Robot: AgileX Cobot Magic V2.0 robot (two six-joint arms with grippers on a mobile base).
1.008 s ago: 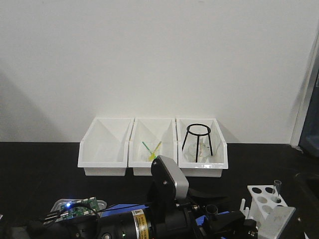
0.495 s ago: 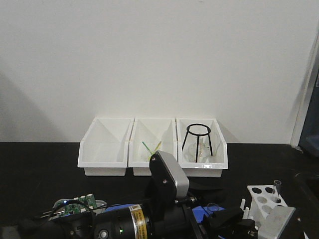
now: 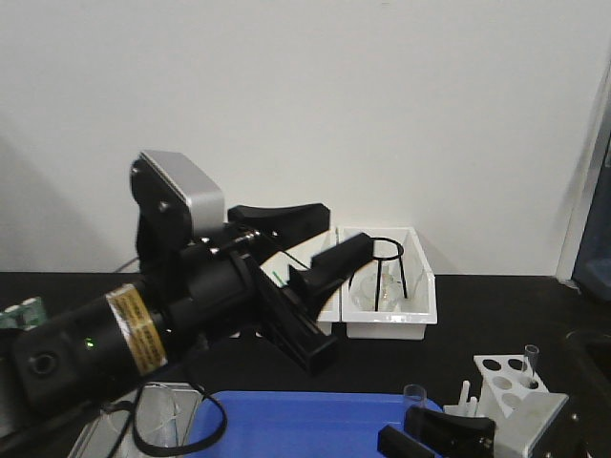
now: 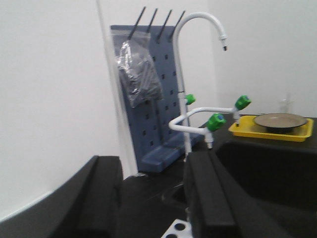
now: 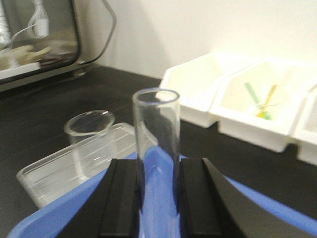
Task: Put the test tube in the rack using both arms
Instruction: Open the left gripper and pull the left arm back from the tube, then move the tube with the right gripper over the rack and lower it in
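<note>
Over black benchtop (image 5: 54, 94), right claw (image 5: 158, 196) clamps the test tube (image 5: 156, 124), bottom hidden; left claw (image 4: 151, 171) gapes wide.

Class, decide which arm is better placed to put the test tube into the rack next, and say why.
Right. The right gripper is shut on the upright test tube, low and close to the rack. The left gripper is open, empty and up high.
</note>
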